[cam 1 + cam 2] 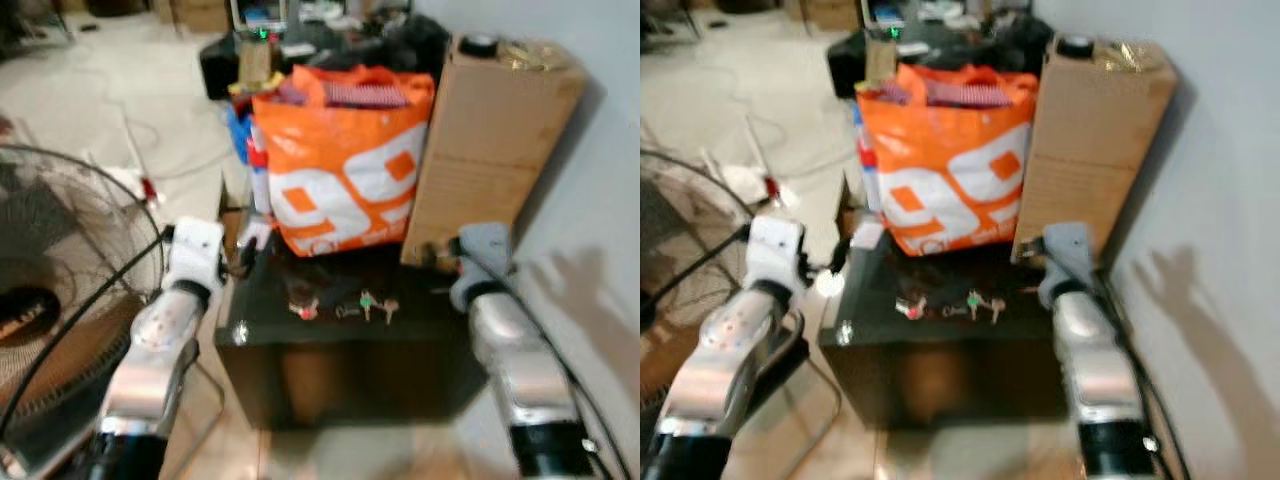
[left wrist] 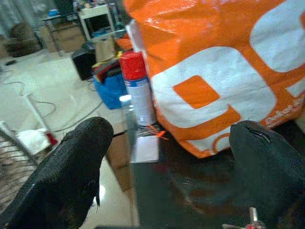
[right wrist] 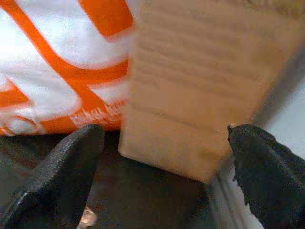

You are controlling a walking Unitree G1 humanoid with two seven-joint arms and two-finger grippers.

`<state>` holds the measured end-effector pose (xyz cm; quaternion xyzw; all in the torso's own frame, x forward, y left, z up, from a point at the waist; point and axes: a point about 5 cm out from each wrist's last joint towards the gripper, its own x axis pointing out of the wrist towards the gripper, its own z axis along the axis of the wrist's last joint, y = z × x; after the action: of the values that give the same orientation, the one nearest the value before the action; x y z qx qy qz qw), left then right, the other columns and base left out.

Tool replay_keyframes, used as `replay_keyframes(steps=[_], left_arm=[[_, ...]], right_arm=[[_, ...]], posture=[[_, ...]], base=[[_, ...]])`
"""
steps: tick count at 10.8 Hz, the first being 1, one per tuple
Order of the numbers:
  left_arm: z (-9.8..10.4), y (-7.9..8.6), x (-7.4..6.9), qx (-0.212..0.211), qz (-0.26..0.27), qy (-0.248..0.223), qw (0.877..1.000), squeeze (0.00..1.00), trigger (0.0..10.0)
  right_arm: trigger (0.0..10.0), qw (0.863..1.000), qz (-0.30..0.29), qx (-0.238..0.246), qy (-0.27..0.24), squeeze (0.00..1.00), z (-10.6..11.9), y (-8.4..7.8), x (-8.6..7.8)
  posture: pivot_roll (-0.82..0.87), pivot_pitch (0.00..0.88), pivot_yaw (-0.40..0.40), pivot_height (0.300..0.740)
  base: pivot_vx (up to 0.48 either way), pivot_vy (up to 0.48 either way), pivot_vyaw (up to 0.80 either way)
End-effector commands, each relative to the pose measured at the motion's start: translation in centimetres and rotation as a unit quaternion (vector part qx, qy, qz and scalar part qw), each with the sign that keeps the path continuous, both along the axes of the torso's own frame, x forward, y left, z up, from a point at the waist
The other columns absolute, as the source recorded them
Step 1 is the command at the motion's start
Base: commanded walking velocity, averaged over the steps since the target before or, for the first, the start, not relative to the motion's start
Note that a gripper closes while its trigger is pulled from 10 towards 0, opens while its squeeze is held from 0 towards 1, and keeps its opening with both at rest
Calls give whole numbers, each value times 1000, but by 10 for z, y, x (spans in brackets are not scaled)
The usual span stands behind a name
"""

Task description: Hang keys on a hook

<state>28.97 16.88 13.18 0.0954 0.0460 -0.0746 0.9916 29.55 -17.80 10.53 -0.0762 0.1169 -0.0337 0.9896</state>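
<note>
A small bunch of keys [image 1: 345, 305] with red and green tags lies on the top of a low black table [image 1: 300, 345], near its front middle. My left gripper [image 1: 248, 256] hovers over the table's left edge, open, its two fingers [image 2: 78, 174] spread wide with nothing between them. One key tip [image 2: 249, 220] pokes in beside the other finger. My right gripper [image 1: 440, 256] is over the table's right rear corner, close to the cardboard box. It is open too, with fingers [image 3: 62, 171] wide apart and empty. The keys lie between the two arms, touched by neither.
An orange and white shopping bag [image 1: 345, 165] stands on the back of the table, with a tall cardboard box [image 1: 490, 140] beside it against the grey wall [image 1: 610, 250]. A red-capped spray can [image 2: 138, 86] stands left of the bag. A floor fan [image 1: 60, 300] is at my left.
</note>
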Motion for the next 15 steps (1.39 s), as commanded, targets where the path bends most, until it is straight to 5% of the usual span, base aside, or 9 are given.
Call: replay_keyframes(steps=[1, 12, 13, 15], left_arm=[[0, 6, 0, 5, 9, 0, 1000, 0, 10000], [1, 6, 1, -1, 12, -6, 1000, 0, 10000], [1, 5, 2, 0, 12, -5, 1000, 0, 10000], [-2, 3, 3, 9, 7, 2, 1000, 0, 10000]], right_arm=[[10000, 1000, 6, 9, -8, 1000, 4, 5, 3], [10000, 1000, -13, -4, -1, 1000, 3, -2, 5], [10000, 1000, -13, -6, -5, 0, 5, -7, 6], [10000, 1000, 2, -18, -7, 0, 8, -10, 8]], posture=[[-66, 0, 24, 740], [-67, 0, 20, 740], [-69, 0, 18, 740], [-71, 0, 15, 740]], base=[[0, 0, 0], [321, 0, 145], [334, 0, 0], [152, 0, 0]])
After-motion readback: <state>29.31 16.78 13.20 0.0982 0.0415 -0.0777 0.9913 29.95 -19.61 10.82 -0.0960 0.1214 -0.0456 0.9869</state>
